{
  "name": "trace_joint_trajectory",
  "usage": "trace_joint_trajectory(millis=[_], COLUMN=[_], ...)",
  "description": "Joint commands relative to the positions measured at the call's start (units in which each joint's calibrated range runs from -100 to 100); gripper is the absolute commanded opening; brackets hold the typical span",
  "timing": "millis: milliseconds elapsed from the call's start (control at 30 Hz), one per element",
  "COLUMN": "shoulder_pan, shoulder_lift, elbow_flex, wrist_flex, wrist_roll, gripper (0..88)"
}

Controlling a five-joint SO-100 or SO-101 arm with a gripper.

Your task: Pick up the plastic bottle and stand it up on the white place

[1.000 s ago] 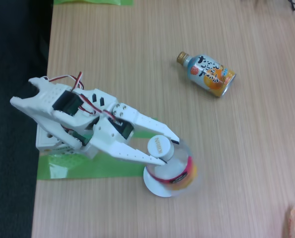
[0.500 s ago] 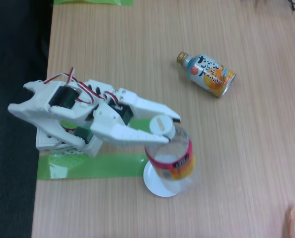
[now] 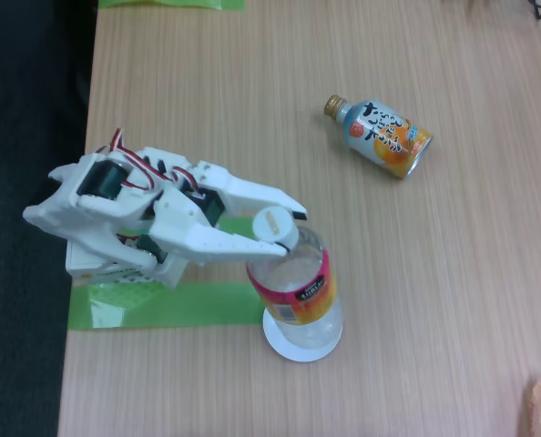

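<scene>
Fixed view, looking down on a wooden worktop [image 3: 453,300] whose left edge borders a dark floor. The white arm [image 3: 134,214] is based near that left edge, beside a strip of green tape [image 3: 161,305], and reaches toward the worktop's middle. Its gripper [image 3: 284,229] is clamped on the neck of the plastic bottle [image 3: 298,291], one finger [image 3: 234,246] on each side just under the white screw cap [image 3: 272,224]. The bottle, clear with a pink-red, yellow and orange label band, has its base on the white plate [image 3: 293,349], which lies toward the worktop's near edge, just beyond the end of the tape; the cap leans toward the arm, so the bottle is tilted rather than upright. An orange-and-blue bottle-can [image 3: 380,137] with a gold cap lies on its side well apart, toward the far right corner, and is no part of the task. The step in hand appears to be the placing: base on the plate, body not yet vertical. The next move calls for bringing the neck over the base until the bottle stands true, then letting go without nudging the cap, since a light, apparently empty bottle would topple readily.
</scene>
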Motion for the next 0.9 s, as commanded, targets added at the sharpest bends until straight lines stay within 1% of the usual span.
trace_joint_trajectory(millis=[0,633,867], shoulder_pan=[0.03,-0.04,-5.23], shoulder_lift=[0.08,0.08,0.08], elbow_flex=[1.21,6.37,7.19], wrist_flex=[-0.20,-0.28,-0.28], wrist_roll=[0.03,0.03,0.03], gripper=[7.3,7.3,7.3])
